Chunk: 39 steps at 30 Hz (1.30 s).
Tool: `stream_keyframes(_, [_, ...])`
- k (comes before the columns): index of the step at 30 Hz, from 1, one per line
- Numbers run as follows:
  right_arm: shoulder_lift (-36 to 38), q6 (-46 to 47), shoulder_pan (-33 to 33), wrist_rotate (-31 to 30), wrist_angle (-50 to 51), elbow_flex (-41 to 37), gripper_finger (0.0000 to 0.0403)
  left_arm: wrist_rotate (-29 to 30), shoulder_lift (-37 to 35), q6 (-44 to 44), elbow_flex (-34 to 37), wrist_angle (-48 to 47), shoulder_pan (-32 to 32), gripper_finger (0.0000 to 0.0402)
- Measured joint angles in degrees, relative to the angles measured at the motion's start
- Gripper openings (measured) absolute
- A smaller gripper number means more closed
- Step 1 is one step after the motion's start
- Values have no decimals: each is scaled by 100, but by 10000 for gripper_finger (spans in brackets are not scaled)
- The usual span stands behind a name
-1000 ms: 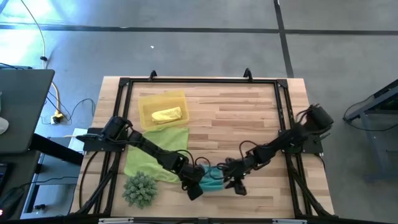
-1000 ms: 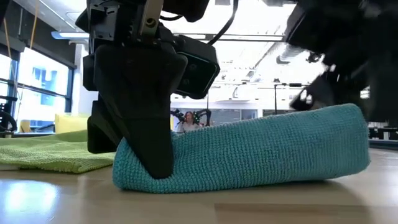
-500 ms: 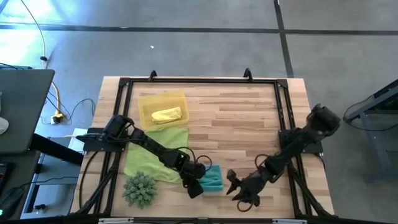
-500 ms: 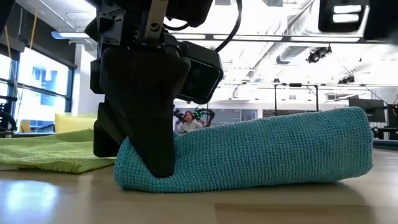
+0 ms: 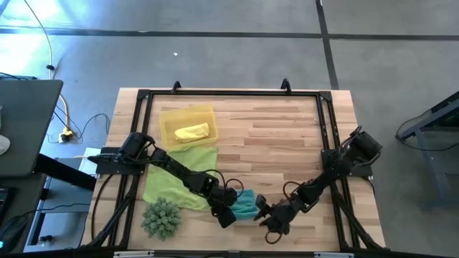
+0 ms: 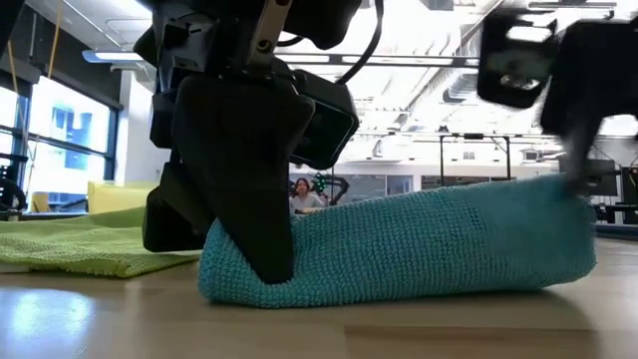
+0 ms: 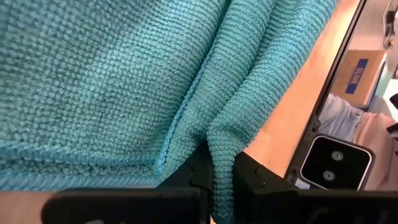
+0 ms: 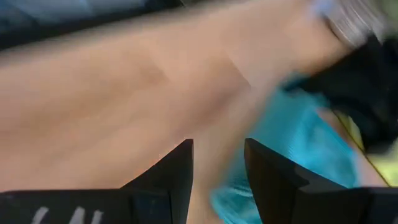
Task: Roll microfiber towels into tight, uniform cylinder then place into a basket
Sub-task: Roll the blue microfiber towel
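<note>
Wood table (image 5: 272, 136): three towels; left jaws pinch teal towel (image 5: 245, 204), right jaws parted

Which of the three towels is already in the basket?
The yellow towel, rolled, lies inside the basket. The lime green towel lies flat on the table; the teal towel lies between the grippers.

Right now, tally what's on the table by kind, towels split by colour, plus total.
Yellow towel: 1, rolled, in the basket
Lime green towel: 1, spread flat
Teal towel: 1, pinched by the left gripper
Basket: 1
Spiky green ball: 1
Total: 5
</note>
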<state>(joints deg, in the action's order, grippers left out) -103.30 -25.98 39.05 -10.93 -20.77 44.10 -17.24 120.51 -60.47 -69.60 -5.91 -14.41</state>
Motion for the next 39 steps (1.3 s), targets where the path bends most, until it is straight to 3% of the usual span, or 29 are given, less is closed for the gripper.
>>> stream_keyframes(4, [-12,1,-105,-546,64,2,134,27,0,-95,0,0,4,10])
stream_keyframes(7, [-12,25,-145,-550,152,2,134,29,0,-182,-2,-2,4,10])
stream_keyframes(12, [-12,470,-257,-448,422,4,134,39,0,-195,-2,-2,4,10])
stream_keyframes(19, [-10,1379,-531,268,635,9,135,66,0,-243,-2,14,2,10])
stream_keyframes(31, [-60,2087,-571,277,733,11,248,31,9,-310,4,225,7,10])
stream_keyframes(39, [-352,2358,-565,170,692,31,225,-37,9,-402,5,281,11,10])
